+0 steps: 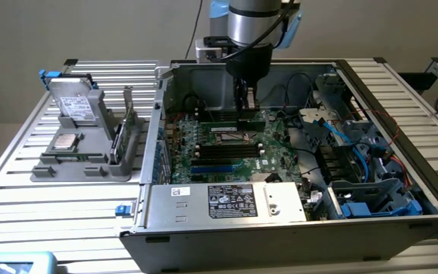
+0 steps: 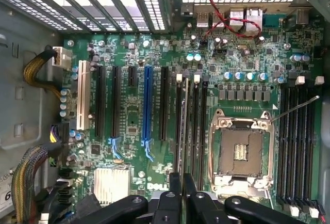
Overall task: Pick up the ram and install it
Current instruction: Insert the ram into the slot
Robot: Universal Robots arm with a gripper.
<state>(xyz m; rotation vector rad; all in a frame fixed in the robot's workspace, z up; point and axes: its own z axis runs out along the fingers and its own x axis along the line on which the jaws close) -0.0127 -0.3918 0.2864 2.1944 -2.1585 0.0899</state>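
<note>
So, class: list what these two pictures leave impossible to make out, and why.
The ram's chips and label: wrist view, seen edge-on.
Whether it is seated: exterior view, the gripper covers it.
Power supply label text: exterior view, too small.
Blue object: exterior view, cut by the edge.

The arm (image 1: 253, 20), at the top centre of the exterior view, is a brushed silver cylinder with a pale blue cap (image 1: 220, 8) at its joint. A thin black cable (image 1: 268, 34) curves down across it. Below the silver sits a black, rounded wrist housing (image 1: 250, 63) that narrows downward, with a small white-and-black box (image 1: 213, 48) bracketed on the exterior view's left. In the wrist view the gripper (image 2: 182, 178) is glossy black, with rounded link arms (image 2: 129, 206) and two slim, flat-sided fingers (image 2: 175, 182).
</note>
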